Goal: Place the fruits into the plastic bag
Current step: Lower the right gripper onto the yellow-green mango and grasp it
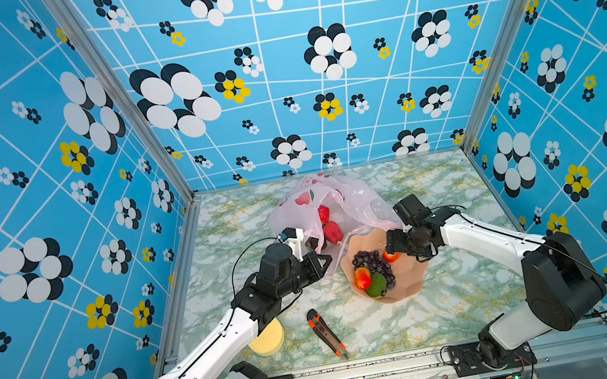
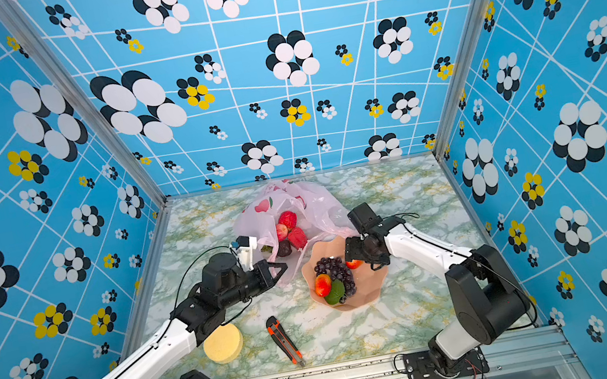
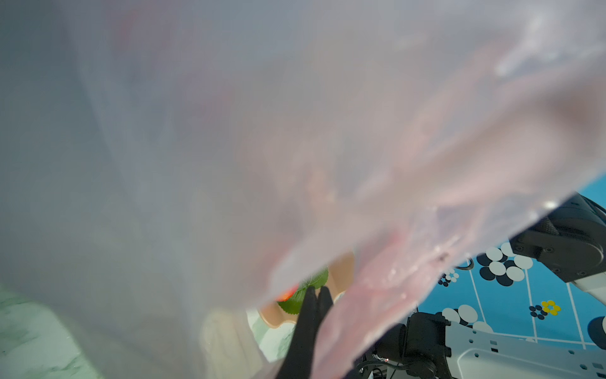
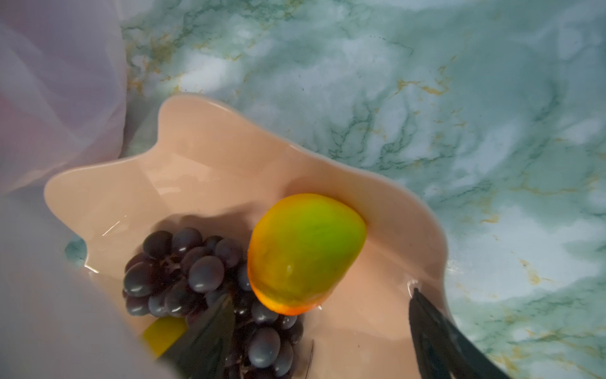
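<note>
Pink plastic bag (image 1: 358, 197) was clamped in the left fingers (image 3: 306, 325) beside the bowl (image 4: 213, 164). Right fingers (image 4: 436, 338) hung apart over the bowl's mango (image 4: 305, 252); closing on it looked next.

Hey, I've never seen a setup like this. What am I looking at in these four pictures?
Two robot arms with pincer grippers work on a marble-look table. Two pictures look down from overhead; two come from cameras on the wrists. The left gripper is shut, apparently pinching the rim of the plastic bag, which already holds red fruits. The right gripper is open over a mango in the pink bowl, beside grapes. A sponge and a utility knife lie nearby.
</note>
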Controlling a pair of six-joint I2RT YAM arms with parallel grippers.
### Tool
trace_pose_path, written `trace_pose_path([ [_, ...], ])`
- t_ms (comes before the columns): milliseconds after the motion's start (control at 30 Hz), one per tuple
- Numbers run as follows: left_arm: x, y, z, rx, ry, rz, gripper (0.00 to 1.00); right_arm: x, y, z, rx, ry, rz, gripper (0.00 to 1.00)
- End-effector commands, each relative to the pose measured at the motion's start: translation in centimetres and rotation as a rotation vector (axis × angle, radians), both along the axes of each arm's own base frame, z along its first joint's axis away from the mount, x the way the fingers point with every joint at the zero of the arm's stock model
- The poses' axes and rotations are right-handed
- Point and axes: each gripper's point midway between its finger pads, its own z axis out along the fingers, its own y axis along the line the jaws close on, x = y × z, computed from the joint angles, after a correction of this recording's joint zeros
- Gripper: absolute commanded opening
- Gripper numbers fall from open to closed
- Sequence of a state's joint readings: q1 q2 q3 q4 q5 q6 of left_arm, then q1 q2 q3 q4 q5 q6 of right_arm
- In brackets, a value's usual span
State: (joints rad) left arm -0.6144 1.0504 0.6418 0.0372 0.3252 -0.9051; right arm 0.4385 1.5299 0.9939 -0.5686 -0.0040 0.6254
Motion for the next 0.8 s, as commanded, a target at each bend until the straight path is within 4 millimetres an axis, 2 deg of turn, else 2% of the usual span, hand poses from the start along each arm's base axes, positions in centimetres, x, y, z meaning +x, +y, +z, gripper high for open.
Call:
trace_pose_path([
  [0, 0.2, 0.0, 0.6, -0.011, -0.025, -0.012, 0.00, 0.6, 0.1, 0.0, -0.013, -0.009, -0.021, 0.85],
  [233, 0.0, 0.1, 0.1, -0.006, -0.018, -0.012, 0.00, 1.9, 1.1, -0.6, -0.008, -0.013, -0.018, 0.84],
  [467, 0.0, 0.7, 0.0, 0.000, -0.019, 0.002, 0.00, 2.7, 1.7, -1.6, -0.018, 0.007, -0.007, 0.78],
  [533, 0.1, 1.0, -0.2, 0.000, -0.014, 0.011, 0.00, 2.8, 1.8, -1.7, -0.021, 0.008, -0.005, 0.74],
  [700, 0.2, 1.2, -0.5, -0.002, -0.006, 0.021, 0.00, 2.8, 2.0, -1.7, -0.015, 0.007, 0.007, 0.53],
  [767, 0.3, 1.2, -0.5, -0.005, -0.006, 0.021, 0.00, 2.8, 2.1, -1.5, -0.008, 0.005, 0.009, 0.50],
])
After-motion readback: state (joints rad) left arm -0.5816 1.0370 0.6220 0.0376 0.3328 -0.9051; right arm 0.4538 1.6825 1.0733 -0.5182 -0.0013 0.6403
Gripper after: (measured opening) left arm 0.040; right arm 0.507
